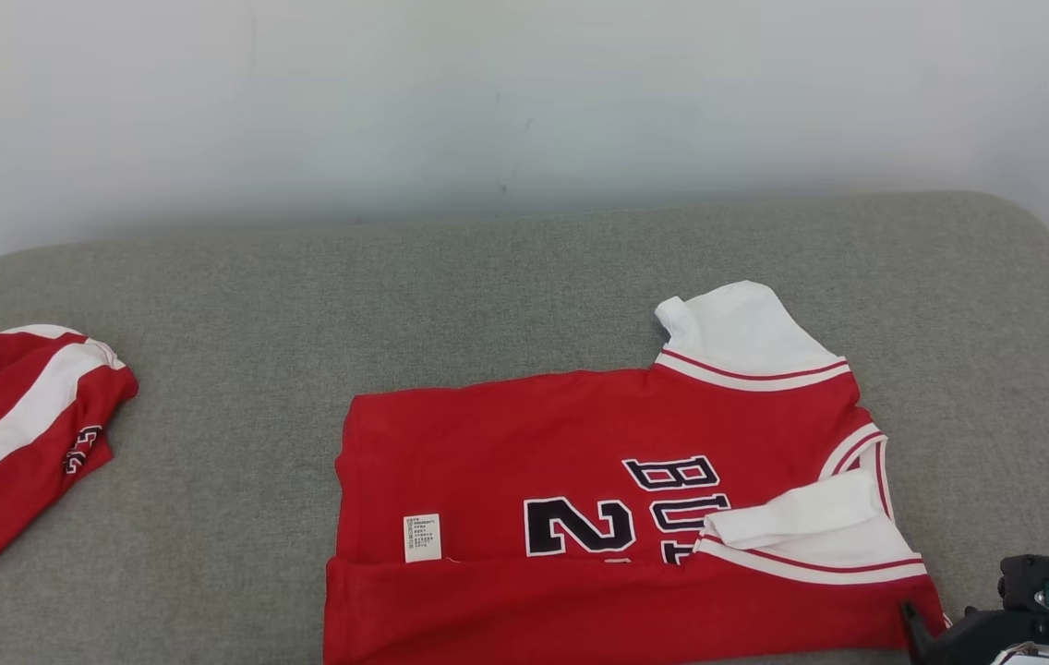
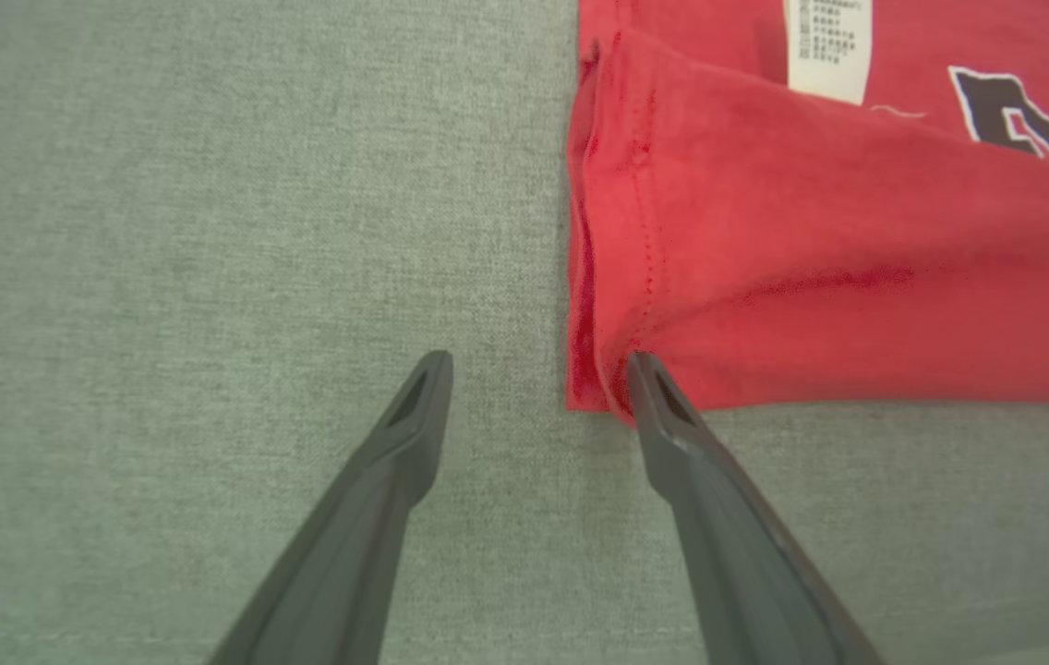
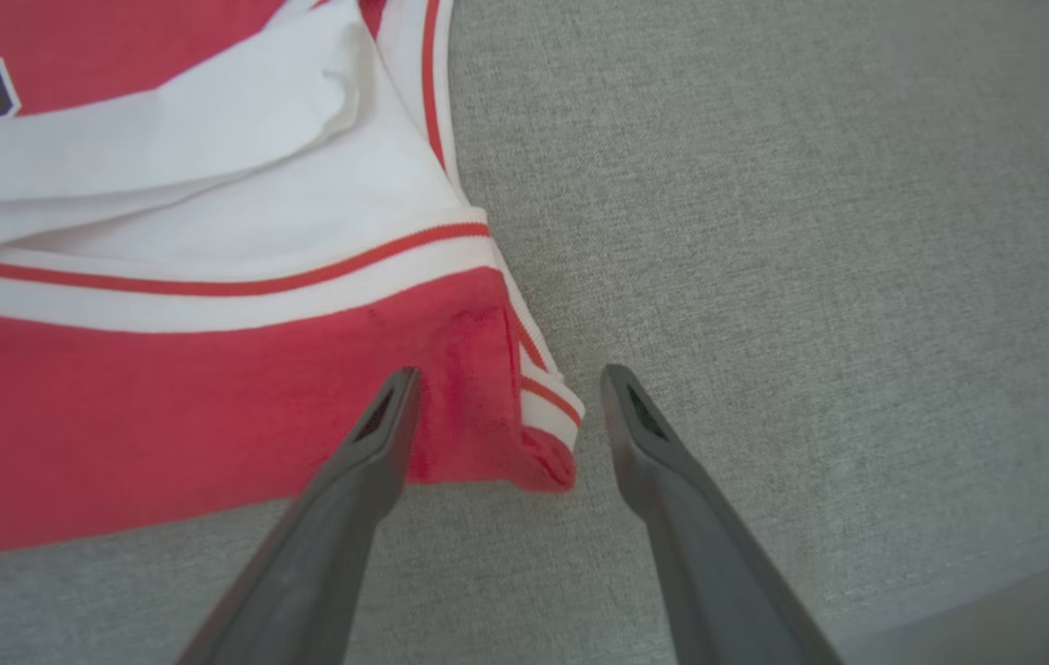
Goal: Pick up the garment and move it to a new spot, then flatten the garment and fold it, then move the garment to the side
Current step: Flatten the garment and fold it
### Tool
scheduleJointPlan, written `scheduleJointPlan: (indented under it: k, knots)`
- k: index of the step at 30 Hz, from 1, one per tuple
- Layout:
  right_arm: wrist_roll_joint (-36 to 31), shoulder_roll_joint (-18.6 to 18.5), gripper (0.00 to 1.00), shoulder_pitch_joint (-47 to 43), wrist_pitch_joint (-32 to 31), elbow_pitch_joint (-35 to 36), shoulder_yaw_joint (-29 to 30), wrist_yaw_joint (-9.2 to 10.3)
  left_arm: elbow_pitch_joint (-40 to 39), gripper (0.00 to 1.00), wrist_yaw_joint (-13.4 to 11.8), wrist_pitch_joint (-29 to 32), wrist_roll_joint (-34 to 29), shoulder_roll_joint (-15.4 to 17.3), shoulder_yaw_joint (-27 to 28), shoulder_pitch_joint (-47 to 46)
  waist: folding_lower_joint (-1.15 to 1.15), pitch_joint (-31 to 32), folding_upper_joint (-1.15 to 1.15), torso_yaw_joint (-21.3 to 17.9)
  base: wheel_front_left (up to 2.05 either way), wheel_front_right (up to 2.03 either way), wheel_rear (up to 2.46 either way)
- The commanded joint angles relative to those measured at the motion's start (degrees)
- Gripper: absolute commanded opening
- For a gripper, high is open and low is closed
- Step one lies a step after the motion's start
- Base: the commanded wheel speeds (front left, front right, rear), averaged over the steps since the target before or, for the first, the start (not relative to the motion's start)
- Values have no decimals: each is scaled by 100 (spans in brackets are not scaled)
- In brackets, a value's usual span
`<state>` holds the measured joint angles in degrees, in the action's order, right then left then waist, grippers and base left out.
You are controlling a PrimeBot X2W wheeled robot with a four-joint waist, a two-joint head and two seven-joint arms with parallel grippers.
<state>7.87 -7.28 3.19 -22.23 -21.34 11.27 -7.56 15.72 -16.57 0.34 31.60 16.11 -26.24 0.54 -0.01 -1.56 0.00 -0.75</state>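
The garment (image 1: 524, 443) is a red jersey with white sleeves and dark lettering. It lies flat on the grey padded surface (image 1: 488, 296), with its near edge folded up over the front. My left gripper (image 2: 538, 365) is open at the garment's (image 2: 811, 240) near-left corner, and its right fingertip (image 2: 649, 388) touches the red hem. My right gripper (image 3: 511, 374) is open astride the near-right corner of the garment (image 3: 164, 416); nothing is pinched. In the head view my right gripper (image 1: 926, 633) sits at the lower right, beside that corner.
A second red and white striped garment (image 1: 7, 443) lies bunched at the far left of the surface. A white wall (image 1: 488, 92) rises behind. Bare grey padding stretches between the two garments and behind the jersey.
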Motion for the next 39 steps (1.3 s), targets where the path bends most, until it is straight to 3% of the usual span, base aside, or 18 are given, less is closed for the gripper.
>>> scheduleJointPlan:
  k: [1, 8, 14, 23, 31, 39]
  knots:
    - [-50, -54, 100, 82, 27, 33, 16, 15, -51, 100, -45, 10, -28, 98, 48, 67, 1, 25, 0, 4, 0, 0, 0]
    - [45, -357, 100, 627, -23, 466, -123, 15, -534, 100, -156, 115, -36, 458, 354, -321, 1, -14, 0, 2, 0, 0, 0]
    - [278, -603, 100, 1605, -403, 609, -624, 15, -636, 100, -59, 677, 114, 438, 373, -1219, 1, -309, 0, -36, 0, 0, 0]
    - [739, -825, 100, 3283, -633, -374, -1457, 15, 268, 100, 240, 1628, 293, 70, 173, -2887, 1, -1072, 0, -76, 0, 0, 0]
    - [886, -826, 100, 4350, -377, -1296, -2066, 15, 1187, 100, 495, 1820, 224, -152, 10, -3953, 1, -1594, 0, -53, 0, 0, 0]
    - [1058, -926, 100, 4839, -78, -1851, -2455, 15, 1728, 100, 528, 1762, 118, -270, -151, -4318, 1, -1876, 0, 19, 0, 0, 0]
